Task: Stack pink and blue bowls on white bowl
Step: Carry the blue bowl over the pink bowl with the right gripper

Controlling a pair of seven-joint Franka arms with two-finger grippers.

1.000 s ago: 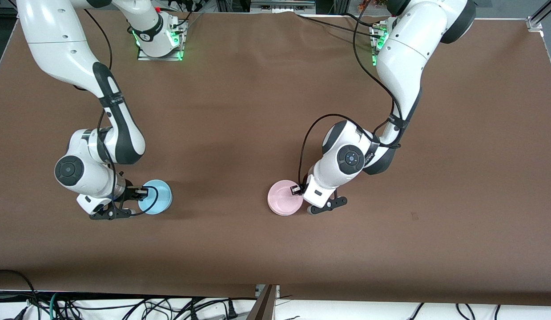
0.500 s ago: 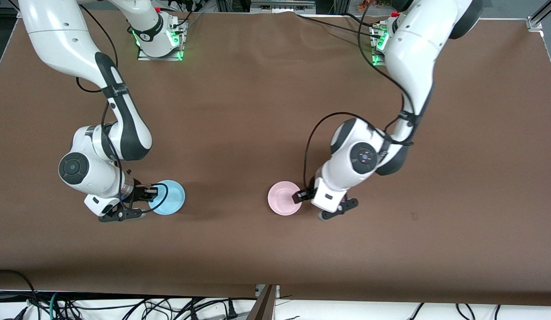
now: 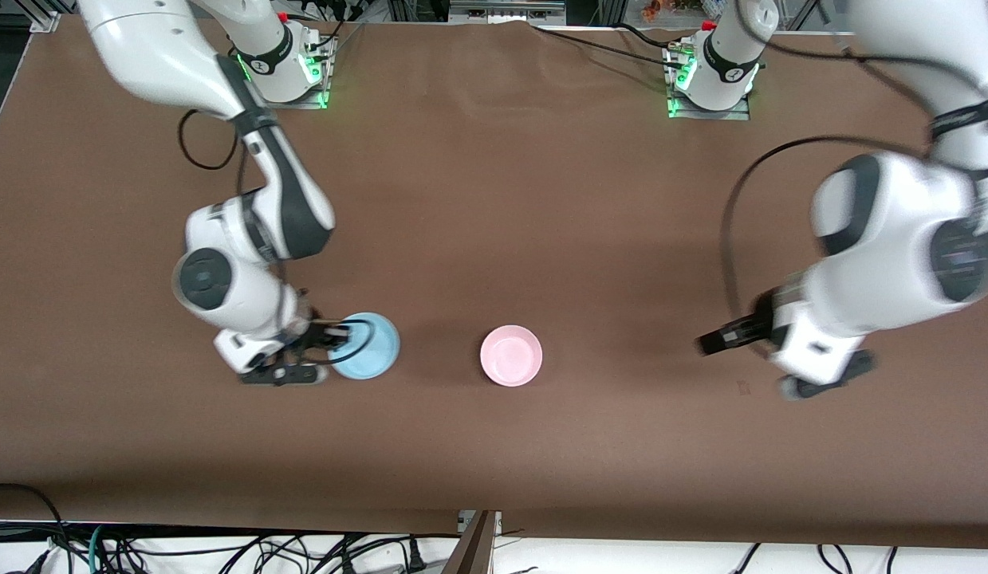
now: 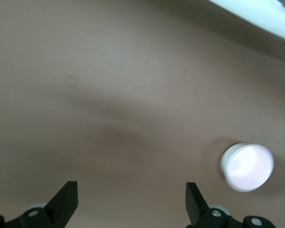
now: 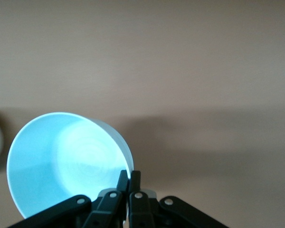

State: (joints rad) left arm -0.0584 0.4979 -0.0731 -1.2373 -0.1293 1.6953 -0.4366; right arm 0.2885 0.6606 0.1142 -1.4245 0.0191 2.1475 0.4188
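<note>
The pale pink bowl (image 3: 510, 355) sits on the brown table near its middle. In the left wrist view the pink bowl (image 4: 249, 167) shows a white wall (image 4: 226, 161) under its pink inside. I cannot tell whether that is the white bowl, and no white bowl shows apart from it. My right gripper (image 3: 334, 340) is shut on the rim of the light blue bowl (image 3: 368, 345) and holds it over the table beside the pink bowl, toward the right arm's end. In the right wrist view the right gripper (image 5: 129, 179) pinches the blue bowl's (image 5: 61, 161) rim. My left gripper (image 3: 721, 339) is open and empty, raised over bare table toward the left arm's end; its open fingers frame bare table in the left wrist view (image 4: 130, 209).
The brown tabletop (image 3: 494, 199) holds nothing else. Both arm bases (image 3: 286, 64) stand along its edge farthest from the camera. Cables lie off the table's near edge (image 3: 222, 550).
My left gripper let go of the pink bowl, rose and swung away toward the left arm's end. My right gripper carried the blue bowl closer to the pink bowl.
</note>
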